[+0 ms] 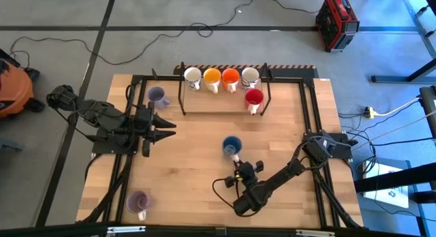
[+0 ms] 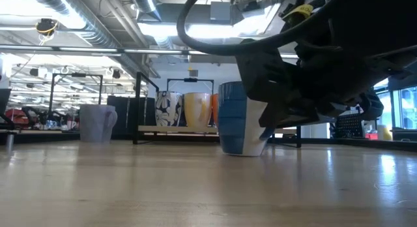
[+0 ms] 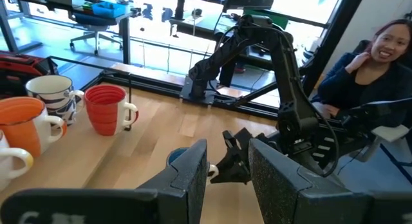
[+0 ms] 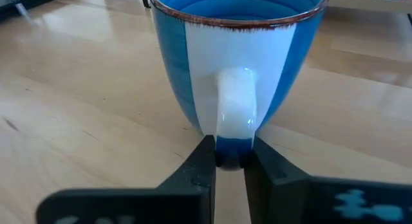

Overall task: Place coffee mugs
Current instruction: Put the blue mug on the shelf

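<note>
Right tool (image 4: pixel 228 161) pinching blue mug (image 4: pixel 237 56) handle, lower handle hidden; left tool (image 3: pixel 226 179) spread, idle.

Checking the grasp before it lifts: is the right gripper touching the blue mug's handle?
Touching. The right wrist view shows the right gripper pinching the base of the blue mug's handle.

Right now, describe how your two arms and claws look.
Both arms are dark, jointed and slim. The right claw has two flat black tapering fingers; a yellow tag sits near its wrist, with a looping black cable. The left claw is black and pointed too.
</note>
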### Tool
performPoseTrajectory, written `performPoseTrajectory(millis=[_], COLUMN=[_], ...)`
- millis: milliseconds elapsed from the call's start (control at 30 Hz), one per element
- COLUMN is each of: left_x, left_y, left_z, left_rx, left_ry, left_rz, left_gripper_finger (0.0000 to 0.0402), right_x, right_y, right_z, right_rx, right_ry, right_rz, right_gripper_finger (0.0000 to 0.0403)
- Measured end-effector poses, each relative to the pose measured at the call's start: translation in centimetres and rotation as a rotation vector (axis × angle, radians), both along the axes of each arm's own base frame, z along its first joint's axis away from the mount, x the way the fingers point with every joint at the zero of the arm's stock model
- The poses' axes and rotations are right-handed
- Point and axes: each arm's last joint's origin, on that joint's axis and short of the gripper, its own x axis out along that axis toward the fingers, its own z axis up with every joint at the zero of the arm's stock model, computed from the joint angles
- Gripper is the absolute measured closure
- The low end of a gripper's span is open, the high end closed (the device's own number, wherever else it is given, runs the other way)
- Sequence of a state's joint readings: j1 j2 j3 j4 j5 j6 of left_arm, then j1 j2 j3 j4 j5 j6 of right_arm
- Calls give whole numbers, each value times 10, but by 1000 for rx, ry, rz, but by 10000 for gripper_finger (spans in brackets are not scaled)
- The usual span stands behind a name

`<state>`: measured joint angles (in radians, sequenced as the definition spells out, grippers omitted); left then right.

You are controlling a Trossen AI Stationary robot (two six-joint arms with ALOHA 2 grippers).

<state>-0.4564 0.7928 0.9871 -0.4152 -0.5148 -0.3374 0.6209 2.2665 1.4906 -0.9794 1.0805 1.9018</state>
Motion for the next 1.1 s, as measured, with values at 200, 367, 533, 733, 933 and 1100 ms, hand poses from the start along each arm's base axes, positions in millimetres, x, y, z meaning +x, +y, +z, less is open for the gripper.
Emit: performPoseTrajectory(millis=[200,367,533,733,933,1100], left_x=[0,0,0,0,0,0], left_y=[0,0,0,0,0,0], left_z=[0,0,0,0,0,0], left_rx=[1,1,0,1,1,0], left_ry=[0,0,0,-1,-1,-1], left_rz=[1,1,1,1,1,1], left_gripper_finger=[292,292,292,292,292,292], right_x=[1,1,1,9,20,27], right_y=[-2,-6,-20,-46,-72,-88], right_z=[0,7,24,36,37,47], right_rx=[-6,-25,-72,-117,-133,-152], right_ry=[-7,-10,17,42,47,44], right_rz=[-5,-11,-32,-88,-152,-177], right_gripper_finger=[372,372,372,372,372,372])
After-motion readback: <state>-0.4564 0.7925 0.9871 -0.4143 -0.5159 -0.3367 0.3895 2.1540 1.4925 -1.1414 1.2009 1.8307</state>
